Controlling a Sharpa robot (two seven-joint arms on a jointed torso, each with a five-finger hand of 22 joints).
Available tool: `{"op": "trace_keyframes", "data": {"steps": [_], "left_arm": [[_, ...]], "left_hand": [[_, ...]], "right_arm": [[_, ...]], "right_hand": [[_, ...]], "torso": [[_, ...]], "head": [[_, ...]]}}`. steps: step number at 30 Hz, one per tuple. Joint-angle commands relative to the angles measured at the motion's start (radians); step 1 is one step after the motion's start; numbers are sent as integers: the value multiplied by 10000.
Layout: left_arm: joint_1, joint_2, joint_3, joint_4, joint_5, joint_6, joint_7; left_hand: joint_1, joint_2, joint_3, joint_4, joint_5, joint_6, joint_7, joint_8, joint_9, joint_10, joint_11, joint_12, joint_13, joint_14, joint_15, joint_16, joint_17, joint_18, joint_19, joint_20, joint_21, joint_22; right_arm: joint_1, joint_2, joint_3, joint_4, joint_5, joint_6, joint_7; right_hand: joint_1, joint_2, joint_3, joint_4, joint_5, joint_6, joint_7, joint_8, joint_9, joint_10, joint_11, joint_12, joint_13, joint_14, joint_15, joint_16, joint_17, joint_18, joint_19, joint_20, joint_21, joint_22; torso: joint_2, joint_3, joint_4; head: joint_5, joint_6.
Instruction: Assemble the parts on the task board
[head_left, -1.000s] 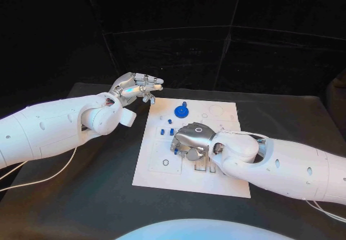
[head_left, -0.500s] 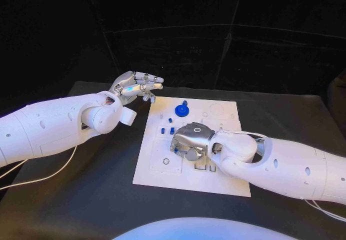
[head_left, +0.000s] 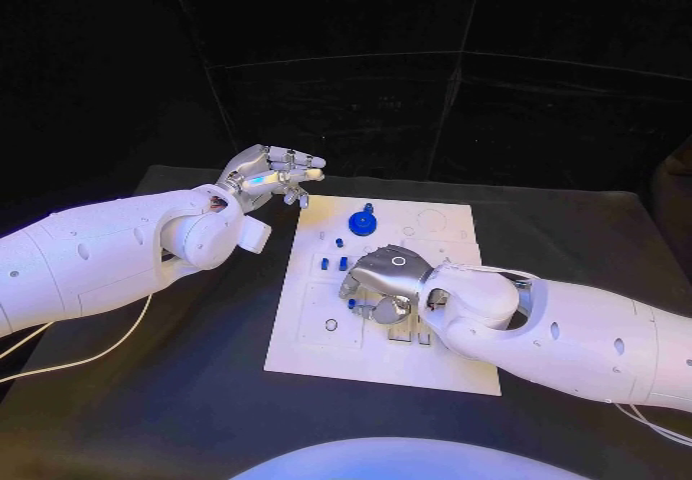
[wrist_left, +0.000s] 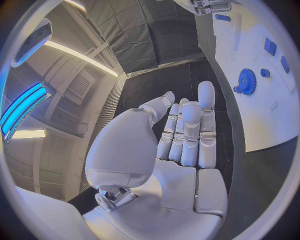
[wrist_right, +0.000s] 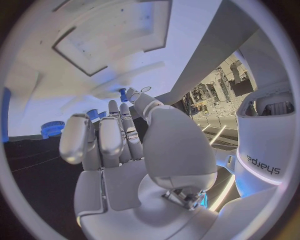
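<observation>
the right hand (head_left: 387, 283) is low over the middle of the task board (head_left: 320, 335), fingers curled down among the parts. in the right wrist view a small blue part (wrist_right: 123, 94) sits right at the fingertips (wrist_right: 132, 95), against the white plate — it looks pinched or pressed there, but i cannot tell for sure whether the fingers actually hold it or only touch it. my reading is that the step in hand is seating one small piece into its place on the board.

the left hand (head_left: 271, 173) hangs above the tabletop (head_left: 173, 390) just off the board's far left corner, well apart from the right hand. its fingers (wrist_left: 187, 130) lie loosely extended side by side, and nothing is in them — it is idle.

other parts lie beyond the right fingers: a blue gear (head_left: 364, 222) toward the board's far edge, and a few small blue pegs (head_left: 335, 263) just beside the fingers on the left-hand side. the gear also shows in the left wrist view, ahead of the left fingertips and off to one side.

the board's shallow recesses serve as the containers here. the round outline (head_left: 332, 324) on the near left of the fingers looks unfilled; the slots directly under the right hand are hidden.

next move, as i judge it: the fingers open further and leave the piece in its place, then the hand moves off to another blue part.
</observation>
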Motion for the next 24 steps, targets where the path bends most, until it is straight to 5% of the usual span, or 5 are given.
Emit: {"op": "trace_keyframes", "data": {"steps": [1, 8, 15, 20, 24], "left_arm": [[16, 4, 7, -29, 38, 136, 5], [15, 37, 6, -109, 38, 182, -12], [15, 38, 2, -102, 38, 220, -26], [15, 25, -1, -76, 38, 235, -26], [14, 32, -3, -85, 38, 245, -23]], "left_hand": [[10, 47, -60, -17, 57, -11, 28, 45, -14, -76, 18, 65, 16, -42, 13, -33, -12, 137, -39, 13, -50, -9], [10, 47, -60, -17, 57, -11, 28, 45, -14, -76, 18, 65, 16, -42, 13, -33, -12, 137, -39, 13, -50, -9], [10, 47, -60, -17, 57, -11, 28, 45, -14, -76, 18, 65, 16, -42, 13, -33, -12, 137, -39, 13, -50, -9], [18, 50, -60, -23, 57, -15, 29, 49, -14, -85, 19, 77, 18, -40, 13, -28, -14, 138, -34, 13, -54, -14], [18, 50, -60, -23, 57, -15, 29, 49, -14, -85, 19, 77, 18, -40, 13, -28, -14, 138, -34, 13, -54, -14]], "right_arm": [[12, -112, 3, 131, 227, -1394, 300], [17, -737, 11, 622, 723, -1882, 401], [306, -1983, 92, 1197, 1812, -614, -224], [526, -2616, 175, 1251, 1952, -125, -517], [618, -2887, 201, 1216, 1735, 64, -665]], "right_hand": [[-56, 61, -65, 27, 79, -71, -15, 20, 28, 20, 3, 158, 40, 136, 77, -61, -25, -31, 2, 13, 1, 84], [-53, 72, -81, 36, 104, -83, -30, 21, 31, 50, -8, 215, 48, 138, 72, -51, -17, -33, 19, 10, 16, 104], [-211, -48, -339, 137, 100, -248, -101, 0, 22, -165, -39, 257, 24, 115, 54, -99, -126, -11, -10, -3, -52, -1], [-281, -186, -1245, 299, 196, -765, -217, 11, 25, -896, -9, 343, 29, 28, 89, -327, -515, 114, -303, 12, -542, -686], [-86, -88, -2087, 461, 208, -1114, -396, 23, 33, -1334, 84, 506, 43, -6, 145, -460, -749, 147, -350, 80, -720, -907]], "torso": [[-8, 5, -11], [-28, -4, -18], [-23, -10, -5], [-5, -8, -8], [-3, 6, -13]], "head": [[-36, 37], [-116, 115], [-251, 241], [-366, 358], [-392, 398]]}}
